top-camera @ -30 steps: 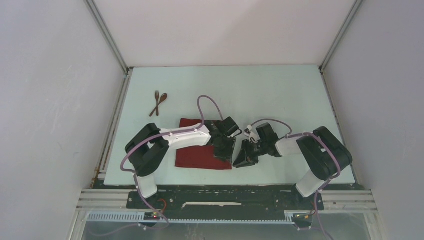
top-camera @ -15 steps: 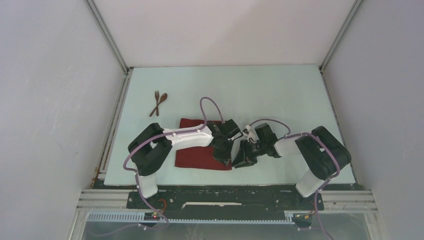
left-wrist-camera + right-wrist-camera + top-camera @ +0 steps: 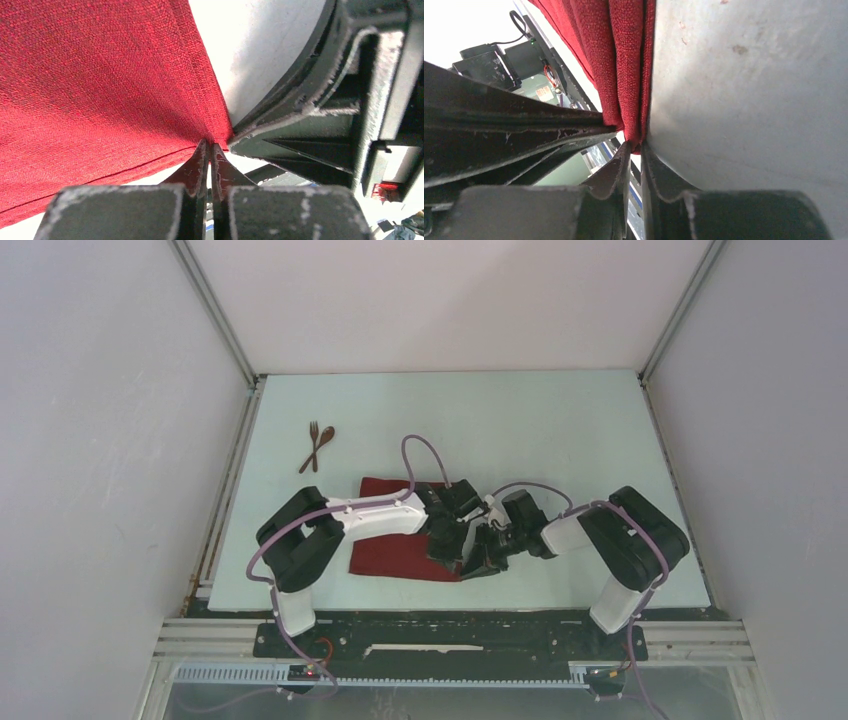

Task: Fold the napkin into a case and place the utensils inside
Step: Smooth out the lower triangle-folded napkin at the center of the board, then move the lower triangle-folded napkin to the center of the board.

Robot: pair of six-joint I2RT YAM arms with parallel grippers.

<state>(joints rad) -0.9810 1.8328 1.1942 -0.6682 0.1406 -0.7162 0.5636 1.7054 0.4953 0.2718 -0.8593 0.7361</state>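
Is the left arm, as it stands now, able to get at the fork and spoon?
Probably not right away. The left tool is shut on the near right corner of the napkin, so it must let go first. The utensils lie on the far left, nothing covering them.

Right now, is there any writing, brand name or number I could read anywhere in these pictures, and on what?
No text is legible in any view.
Reddish label beyond the napkin, right wrist view: too blurred to read.
Red tag, left wrist view: too blurred to read.
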